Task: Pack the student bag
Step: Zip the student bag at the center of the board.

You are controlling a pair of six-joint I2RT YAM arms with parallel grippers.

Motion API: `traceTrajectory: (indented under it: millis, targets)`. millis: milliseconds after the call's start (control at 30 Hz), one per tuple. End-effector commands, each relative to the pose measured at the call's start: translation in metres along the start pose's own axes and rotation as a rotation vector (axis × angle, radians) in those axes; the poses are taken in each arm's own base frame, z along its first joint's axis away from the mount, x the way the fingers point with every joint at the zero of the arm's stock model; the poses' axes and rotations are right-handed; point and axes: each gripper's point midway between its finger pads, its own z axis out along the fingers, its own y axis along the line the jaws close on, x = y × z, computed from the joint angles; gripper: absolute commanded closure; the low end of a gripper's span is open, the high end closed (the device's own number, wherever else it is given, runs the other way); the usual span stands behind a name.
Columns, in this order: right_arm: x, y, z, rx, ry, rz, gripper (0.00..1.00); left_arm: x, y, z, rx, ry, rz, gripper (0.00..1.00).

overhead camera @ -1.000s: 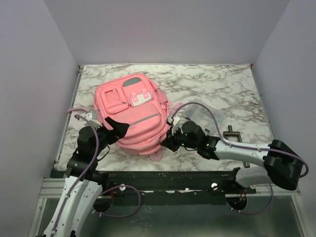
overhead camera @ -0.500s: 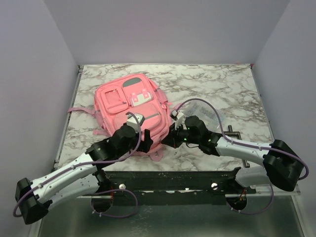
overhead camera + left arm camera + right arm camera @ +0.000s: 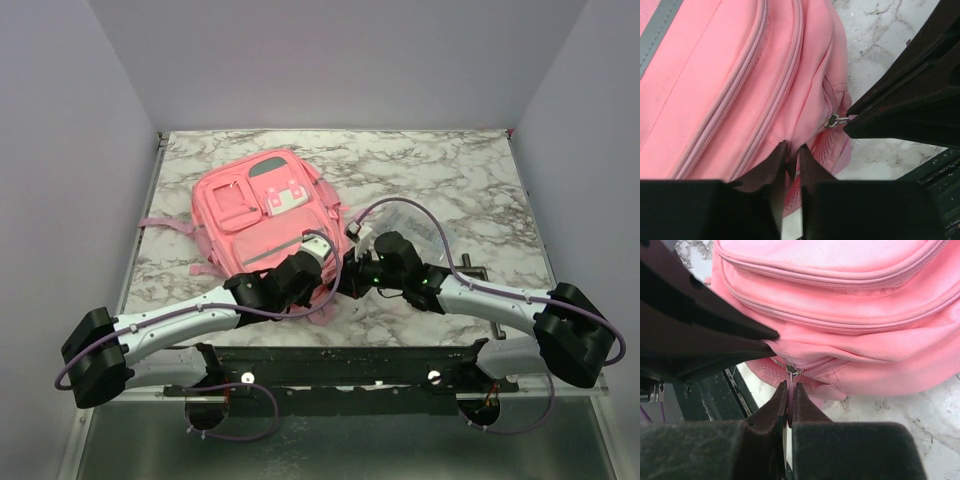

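— Marble table [image 3: 450, 170], fine. Where's the student bag [image 3: 265, 215]?
— Dead ahead of both hands. My right gripper [image 3: 790, 390] pinches the zipper pull [image 3: 792, 372]; the left gripper [image 3: 791, 152], just beside it, is closing on bag fabric.

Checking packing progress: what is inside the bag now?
Nothing inside shows. The zips in view on the bag look closed, so the pink fabric hides any contents. The right pincer pinches a zip pull at the near end.

student bag [image 3: 250, 215]: pink, grey trim, white patch | table [image 3: 450, 180]: white-grey marble
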Motion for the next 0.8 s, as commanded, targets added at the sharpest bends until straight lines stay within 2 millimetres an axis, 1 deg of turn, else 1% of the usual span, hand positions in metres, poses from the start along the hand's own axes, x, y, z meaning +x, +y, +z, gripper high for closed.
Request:
traceTrajectory:
  millis: [0, 33, 67, 133, 200, 300, 367, 500, 600, 667, 767]
  targets:
    - [-0.02, -0.005, -0.006, 0.055, -0.033, -0.067, 0.99, -0.002, 0.0, 0.001, -0.004, 0.008, 0.041, 0.98]
    - [-0.019, -0.013, -0.008, 0.098, -0.03, -0.087, 0.99, 0.001, 0.005, 0.0, -0.03, 0.017, 0.042, 1.0]
    - [-0.02, -0.024, -0.012, 0.155, -0.028, -0.119, 1.0, 0.005, 0.011, -0.001, -0.061, 0.034, 0.041, 1.0]
    - [-0.023, -0.045, -0.018, 0.27, -0.016, -0.164, 1.0, 0.011, 0.023, -0.007, -0.12, 0.065, 0.043, 1.0]
    - [-0.02, -0.064, -0.026, 0.367, 0.032, -0.203, 0.99, 0.014, 0.035, -0.015, -0.172, 0.07, 0.03, 1.0]
    - [-0.023, -0.083, -0.034, 0.455, 0.057, -0.212, 0.99, 0.007, 0.04, -0.03, -0.175, 0.014, -0.032, 1.0]
    - [-0.027, -0.09, -0.038, 0.47, 0.051, -0.198, 1.0, 0.0, 0.048, -0.044, -0.196, -0.036, -0.083, 1.0]
    - [-0.037, -0.099, -0.043, 0.489, 0.034, -0.172, 0.99, -0.013, 0.057, -0.069, -0.192, -0.112, -0.144, 1.0]
    - [-0.043, -0.106, -0.044, 0.517, 0.042, -0.164, 0.99, -0.018, 0.071, -0.085, -0.253, -0.122, -0.145, 1.0]
    - [-0.053, -0.112, -0.045, 0.548, 0.039, -0.162, 0.99, -0.02, 0.083, -0.097, -0.306, -0.131, -0.147, 1.0]
    - [-0.066, -0.112, -0.039, 0.538, 0.017, -0.168, 0.99, -0.027, 0.095, -0.111, -0.339, -0.175, -0.14, 1.0]
